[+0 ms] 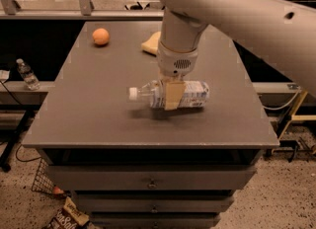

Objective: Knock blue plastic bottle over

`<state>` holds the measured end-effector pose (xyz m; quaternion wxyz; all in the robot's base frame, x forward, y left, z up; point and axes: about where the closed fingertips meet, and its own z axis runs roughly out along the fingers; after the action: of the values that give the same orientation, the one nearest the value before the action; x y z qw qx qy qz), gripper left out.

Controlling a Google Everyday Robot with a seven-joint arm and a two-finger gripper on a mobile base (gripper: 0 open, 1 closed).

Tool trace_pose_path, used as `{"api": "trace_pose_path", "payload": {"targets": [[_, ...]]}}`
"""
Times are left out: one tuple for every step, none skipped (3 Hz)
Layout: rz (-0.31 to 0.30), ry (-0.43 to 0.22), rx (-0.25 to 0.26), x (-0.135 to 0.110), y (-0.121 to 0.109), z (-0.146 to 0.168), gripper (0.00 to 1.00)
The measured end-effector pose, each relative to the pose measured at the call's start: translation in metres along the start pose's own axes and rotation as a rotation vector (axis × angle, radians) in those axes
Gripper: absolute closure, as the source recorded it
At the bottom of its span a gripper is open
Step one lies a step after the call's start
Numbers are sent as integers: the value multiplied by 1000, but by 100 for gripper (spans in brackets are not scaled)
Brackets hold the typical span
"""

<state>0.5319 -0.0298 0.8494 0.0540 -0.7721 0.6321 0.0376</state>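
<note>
Clamping the sideways blue plastic bottle (194,95) at the grey table's (89,107) middle: jaws.

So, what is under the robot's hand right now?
The bottle is on its side in the closed hand, cap pointing left, over the table. The front finger covers the bottle's middle; the far finger and the table right beneath are hidden.

Off-white smooth tubular arm (237,11) from upper right, small dark holes (289,15) along it; wrist (177,50) has dark dotted grille (181,65); tan flat gripper (173,95) at frame centre.
</note>
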Motion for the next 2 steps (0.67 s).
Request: {"api": "trace_pose_path", "payload": {"targets": [[-8, 49, -34, -1, 2, 14, 100], [-9, 52, -31, -2, 1, 16, 85]]}}
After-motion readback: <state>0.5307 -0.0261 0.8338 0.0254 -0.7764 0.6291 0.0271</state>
